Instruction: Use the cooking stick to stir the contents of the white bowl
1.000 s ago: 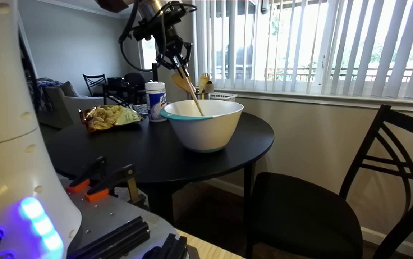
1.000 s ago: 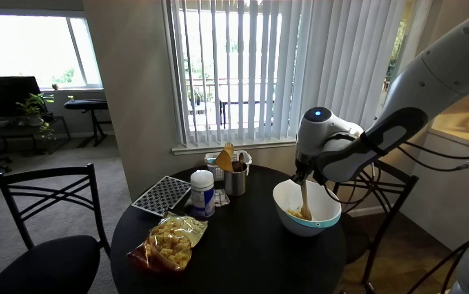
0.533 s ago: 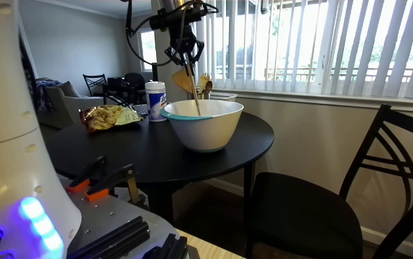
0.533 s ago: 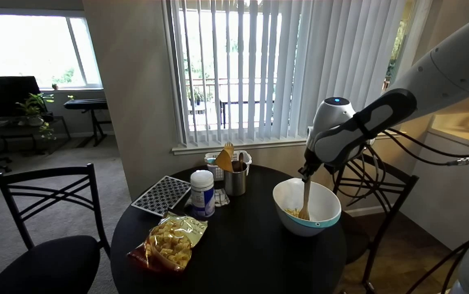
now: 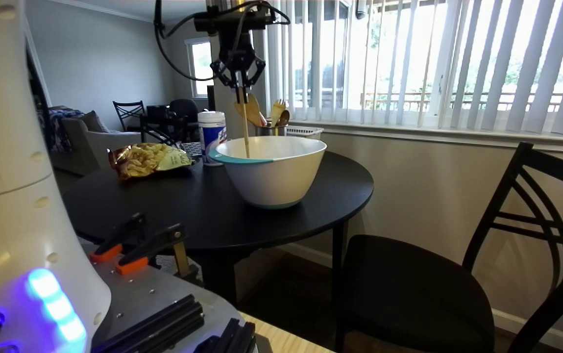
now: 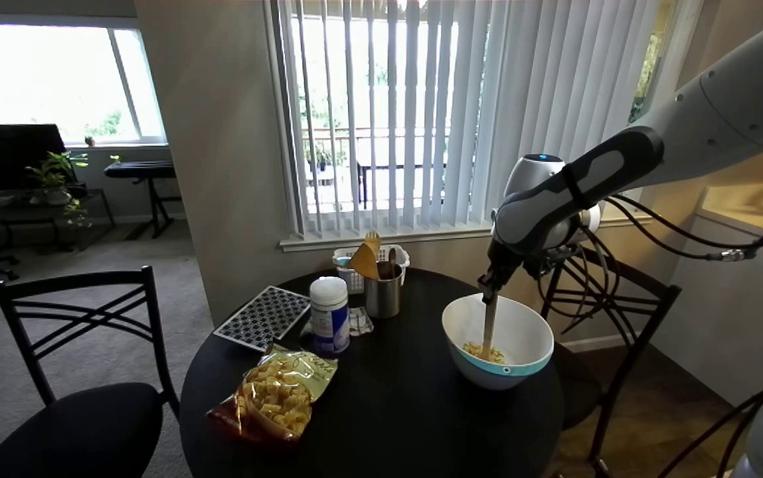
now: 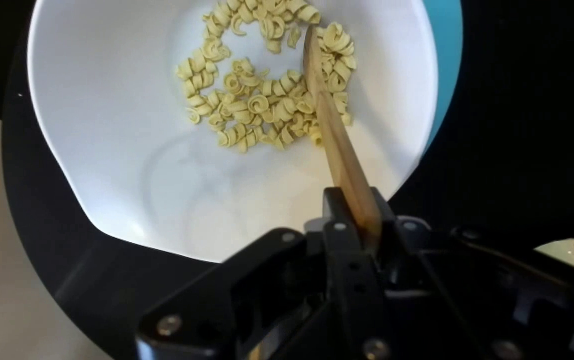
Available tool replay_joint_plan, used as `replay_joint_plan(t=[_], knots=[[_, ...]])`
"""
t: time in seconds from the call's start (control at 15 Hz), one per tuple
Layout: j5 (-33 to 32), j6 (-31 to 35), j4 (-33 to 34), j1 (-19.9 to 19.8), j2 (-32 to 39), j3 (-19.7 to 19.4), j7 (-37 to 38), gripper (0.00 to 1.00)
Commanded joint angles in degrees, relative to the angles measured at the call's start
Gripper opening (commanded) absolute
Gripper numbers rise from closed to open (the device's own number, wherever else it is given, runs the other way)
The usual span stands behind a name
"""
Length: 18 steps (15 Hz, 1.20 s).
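Observation:
The white bowl (image 5: pixel 274 184) with a teal rim stands on the dark round table, and curly pale-yellow pasta (image 7: pixel 247 107) lies over its bottom. My gripper (image 7: pixel 355 196) is shut on the upper end of the cooking stick (image 7: pixel 339 142), the wood squeezed between both fingers. In the wrist view the stick's lower end sits among the pasta, near the teal side of the bowl wall. The stick (image 5: pixel 245 125) is almost upright in an exterior view, its lower part hidden behind the rim. Above the bowl (image 6: pixel 530 328), the gripper (image 6: pixel 489 292) stays clear of the rim.
On the same table (image 6: pixel 388 411) are an opened snack bag (image 6: pixel 281 398), a white-lidded canister (image 6: pixel 329 315), a metal utensil holder (image 6: pixel 382 295), a white basket (image 6: pixel 353 279) and a patterned panel (image 6: pixel 263 317). A black chair (image 5: pixel 413 294) stands close beside the table.
The held stick went from slanted to nearly upright, and its lower end shifted through the pasta. During the last half second the bowl slid slightly along with it.

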Motion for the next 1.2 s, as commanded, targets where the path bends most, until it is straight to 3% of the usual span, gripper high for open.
replay_joint_plan(t=[0.0,0.33,0.73,1.13], knots=[[-1.1,-4.8,0.1,-0.7,-0.1,2.3,0.3,0.04],[-1.6,-3.7,-2.3,-2.1,-1.0,1.7,0.2,0.04],[4.5,1.2,-6.8,-4.8,-4.3,-2.9,-2.6,0.04],[-1.3,4.1,-4.8,-7.5,-2.7,-2.3,3.5,0.04]])
